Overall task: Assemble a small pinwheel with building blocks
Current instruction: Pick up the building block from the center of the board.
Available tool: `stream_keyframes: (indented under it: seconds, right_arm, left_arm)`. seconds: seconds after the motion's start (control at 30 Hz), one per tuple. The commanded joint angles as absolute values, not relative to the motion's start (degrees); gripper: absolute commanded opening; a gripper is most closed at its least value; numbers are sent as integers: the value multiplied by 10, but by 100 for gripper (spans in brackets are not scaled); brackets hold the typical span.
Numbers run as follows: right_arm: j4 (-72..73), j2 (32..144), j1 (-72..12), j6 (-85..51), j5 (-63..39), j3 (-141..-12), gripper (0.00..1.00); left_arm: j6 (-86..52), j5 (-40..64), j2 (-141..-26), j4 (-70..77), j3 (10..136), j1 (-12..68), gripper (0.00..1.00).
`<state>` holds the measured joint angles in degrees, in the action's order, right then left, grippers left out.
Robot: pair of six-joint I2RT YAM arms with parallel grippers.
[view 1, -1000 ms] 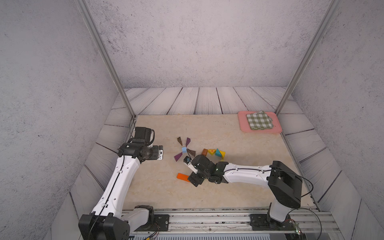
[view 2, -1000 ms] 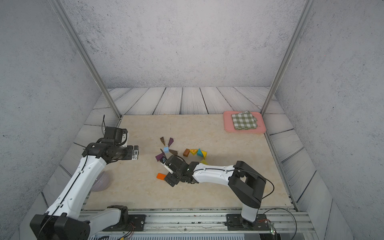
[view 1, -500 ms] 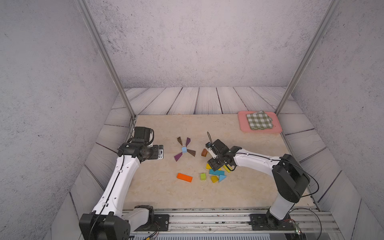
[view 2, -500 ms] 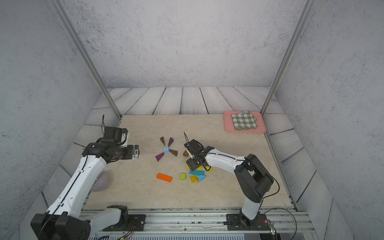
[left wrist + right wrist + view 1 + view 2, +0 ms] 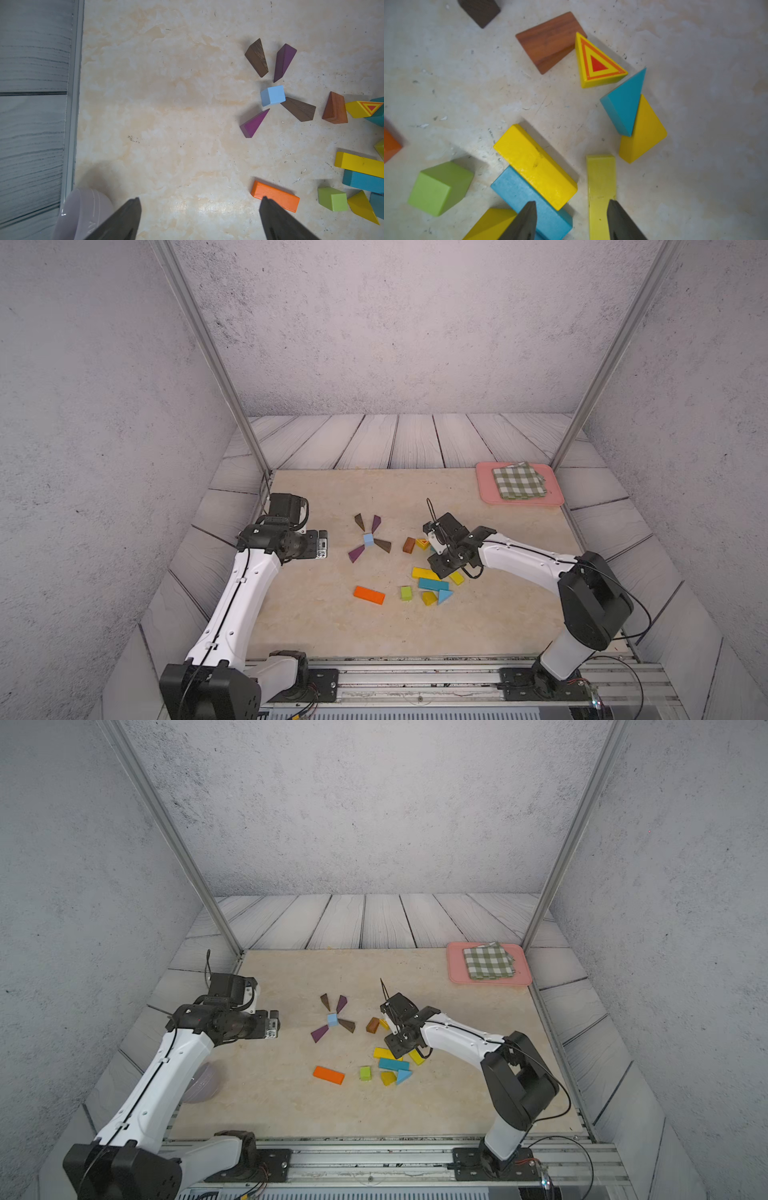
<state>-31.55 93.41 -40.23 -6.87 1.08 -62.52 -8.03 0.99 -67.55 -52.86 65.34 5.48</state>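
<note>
So, four wedges (image 5: 356,553) are fanned round the light-blue cube (image 5: 368,539), gaps unfilled; left gripper (image 5: 200,199) wide, right gripper (image 5: 571,202) half-narrowed, empty.

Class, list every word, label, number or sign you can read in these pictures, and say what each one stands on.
No readable words or numbers appear in any view.
Yellow triangle block: no text, only nested orange and red triangles painted on its face.
Pale purple cup: faint raised marks, too blurred to read.
Grey plate at the left arm's wrist: markings too small to read.
</note>
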Motion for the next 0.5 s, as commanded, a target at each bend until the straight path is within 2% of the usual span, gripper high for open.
stream_keyframes:
  seconds: [0.0,0.2,0.33,0.47]
  right_arm:
    - [-317,868,-405,-63,-57,-599,58]
    - [-313,836,-387,-71,11,-582,59]
    - [-313,897,-377,-72,29,-628,62]
    - [-320,964,-356,-87,30,-679,61]
  left_arm:
    - [-81,17,-679,-526,650,49,96]
    - [-79,20,-679,-526,649,49,96]
    - [-78,20,-680,-526,648,48,96]
    - [-78,18,-679,-526,646,49,96]
